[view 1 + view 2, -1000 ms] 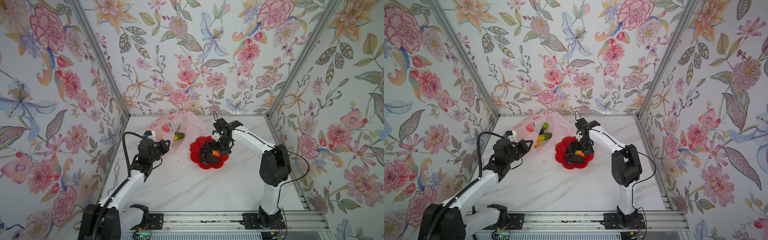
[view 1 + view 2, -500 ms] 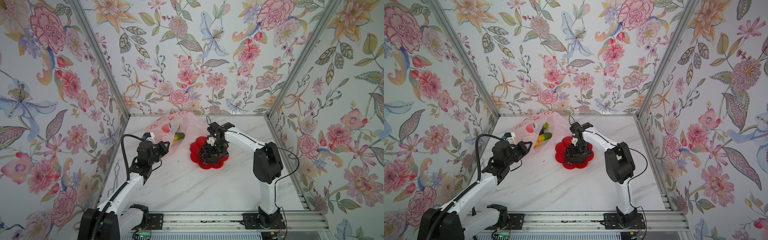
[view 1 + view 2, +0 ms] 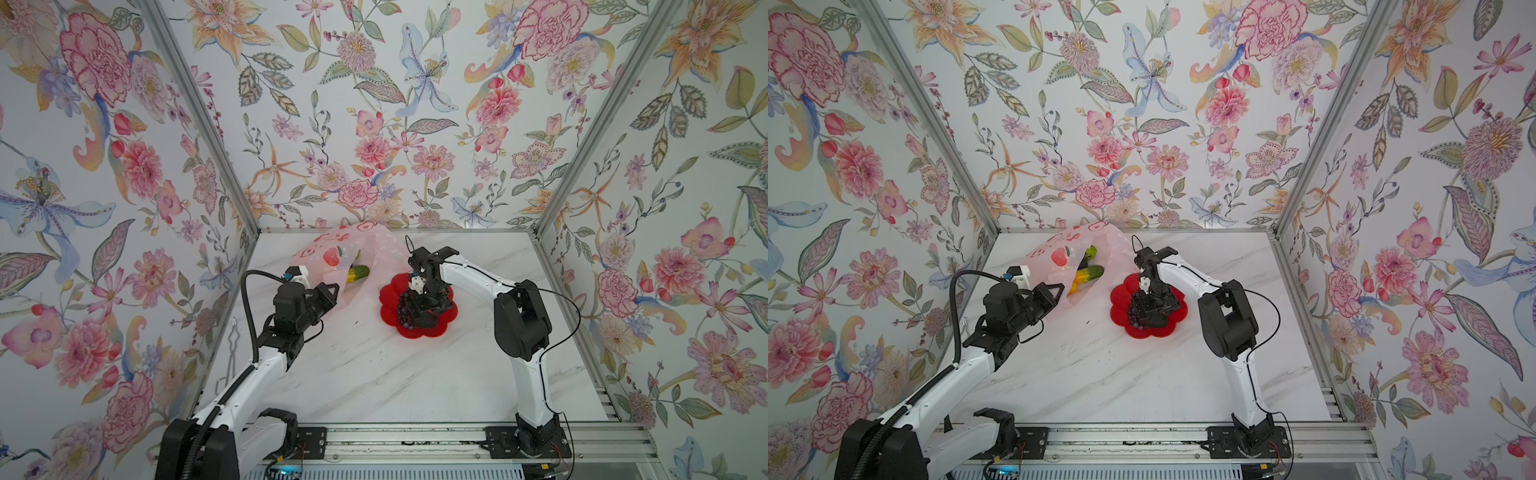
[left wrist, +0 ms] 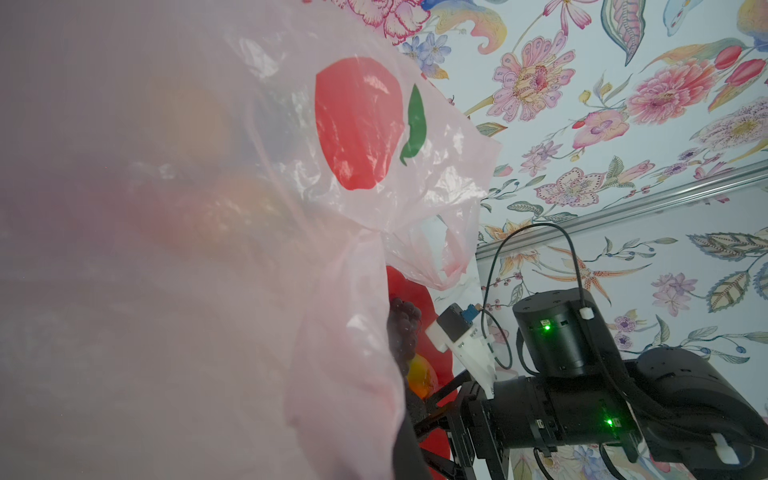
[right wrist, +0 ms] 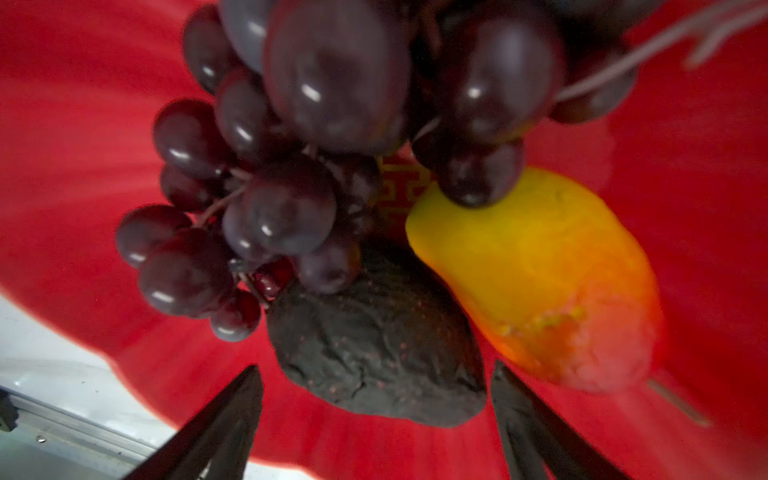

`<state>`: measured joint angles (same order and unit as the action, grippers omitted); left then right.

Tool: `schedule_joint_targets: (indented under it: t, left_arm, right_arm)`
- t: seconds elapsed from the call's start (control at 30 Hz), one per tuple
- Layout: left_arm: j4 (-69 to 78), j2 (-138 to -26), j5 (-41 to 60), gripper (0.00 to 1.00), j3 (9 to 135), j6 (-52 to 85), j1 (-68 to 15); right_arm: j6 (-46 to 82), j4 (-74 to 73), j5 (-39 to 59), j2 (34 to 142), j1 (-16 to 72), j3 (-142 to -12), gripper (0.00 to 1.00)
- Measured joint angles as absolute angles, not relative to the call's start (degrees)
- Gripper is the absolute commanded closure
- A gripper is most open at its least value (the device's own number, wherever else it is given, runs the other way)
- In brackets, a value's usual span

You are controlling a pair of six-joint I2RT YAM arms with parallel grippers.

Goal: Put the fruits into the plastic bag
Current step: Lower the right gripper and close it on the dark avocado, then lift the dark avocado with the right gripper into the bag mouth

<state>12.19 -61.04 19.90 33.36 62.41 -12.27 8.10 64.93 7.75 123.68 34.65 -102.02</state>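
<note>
At back edge of marble table, left gripper pinches shut on rim of translucent pale pink plastic bag; green-yellow oblong fruit already inside; purple grape bunch, dark wrinkled avocado piece, yellow-orange mango lie on red flower-shaped dish, not yet bagged; right gripper fingers wide astride avocado.

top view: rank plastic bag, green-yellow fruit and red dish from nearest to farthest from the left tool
1. plastic bag, its edge pinched in the left tool.
2. green-yellow fruit, just inside the bag's mouth.
3. red dish, farther right on the table.
</note>
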Motion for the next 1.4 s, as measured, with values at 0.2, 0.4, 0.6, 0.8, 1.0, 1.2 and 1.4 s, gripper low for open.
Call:
schedule_joint_targets:
  t: [0.2, 0.4, 0.6, 0.8, 1.0, 1.2, 1.4]
  left_arm:
    - [12.2, -60.7, 19.2, 1.00, 33.4, 62.4, -12.3]
    - [12.0, -60.6, 19.2, 1.00, 33.2, 62.4, -12.3]
    - [11.6, -59.7, 19.1, 1.00, 32.8, 62.4, -12.3]
    - [11.6, -59.1, 19.1, 1.00, 32.0, 62.6, -12.3]
    - [12.0, -59.2, 19.1, 1.00, 31.8, 63.1, -12.3]
    - [13.0, -59.5, 19.1, 1.00, 31.8, 63.1, -12.3]
    - [13.4, -59.9, 19.3, 1.00, 31.8, 63.1, -12.3]
  right_arm:
    - [7.2, 64.9, 6.8, 125.4, 34.9, -102.1, 0.16]
    - [6.8, 64.8, 6.6, 127.0, 35.1, -103.3, 0.23]
    - [6.3, 64.2, 6.3, 127.3, 35.3, -103.8, 0.38]
    - [6.0, 64.3, 5.3, 127.2, 35.4, -103.8, 0.49]
    - [6.2, 64.4, 4.9, 125.4, 35.4, -103.0, 0.50]
    - [8.2, 64.3, 8.0, 119.5, 33.5, -102.9, 0.50]
    - [14.3, 63.7, 16.9, 114.7, 27.5, -103.0, 0.50]
